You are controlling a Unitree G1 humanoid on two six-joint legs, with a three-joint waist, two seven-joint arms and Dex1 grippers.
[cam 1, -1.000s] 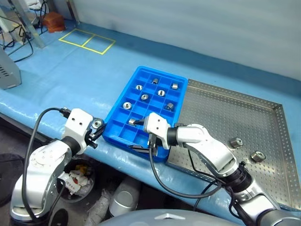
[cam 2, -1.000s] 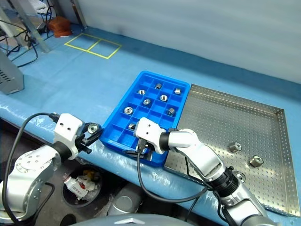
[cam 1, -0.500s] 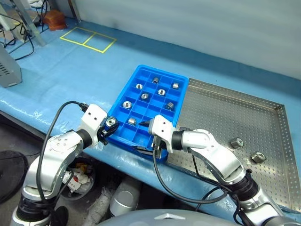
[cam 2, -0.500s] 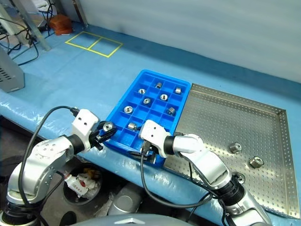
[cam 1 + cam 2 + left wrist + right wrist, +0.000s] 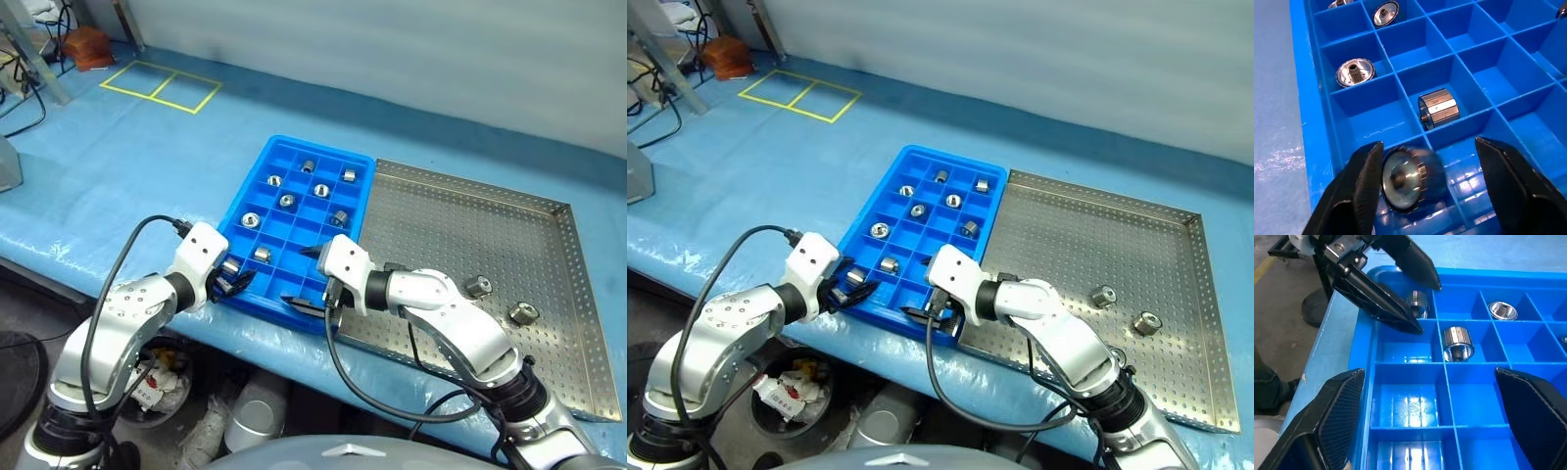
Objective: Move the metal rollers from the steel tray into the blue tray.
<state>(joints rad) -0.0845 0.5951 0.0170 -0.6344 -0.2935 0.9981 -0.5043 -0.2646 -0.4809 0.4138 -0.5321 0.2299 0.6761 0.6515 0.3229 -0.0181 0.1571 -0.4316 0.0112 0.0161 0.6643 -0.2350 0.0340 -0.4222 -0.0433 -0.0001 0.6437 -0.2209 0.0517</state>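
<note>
The blue tray (image 5: 323, 148) lies on the table with several metal rollers (image 5: 287, 200) in its compartments. My left gripper (image 5: 235, 282) hangs over the tray's near-left corner, open. One roller (image 5: 1408, 178) sits loose between its spread fingers, down in the corner compartment. Another roller (image 5: 1439, 110) lies on its side one cell further in. My right gripper (image 5: 306, 279) stands open over the tray's near edge with nothing in it. To the right, the steel tray (image 5: 460, 225) holds at least three rollers (image 5: 477, 286) (image 5: 522, 313).
The table's front edge runs just below both grippers. Yellow tape squares (image 5: 157, 86) mark the blue table cover at the far left. A grey box (image 5: 5, 166) stands at the left edge. Below the table sits a bin (image 5: 152, 377).
My left gripper has carried a roller rightward from beside the tray to over its near-left corner, then opened and let it go. The right gripper has stayed open and barely moved.
</note>
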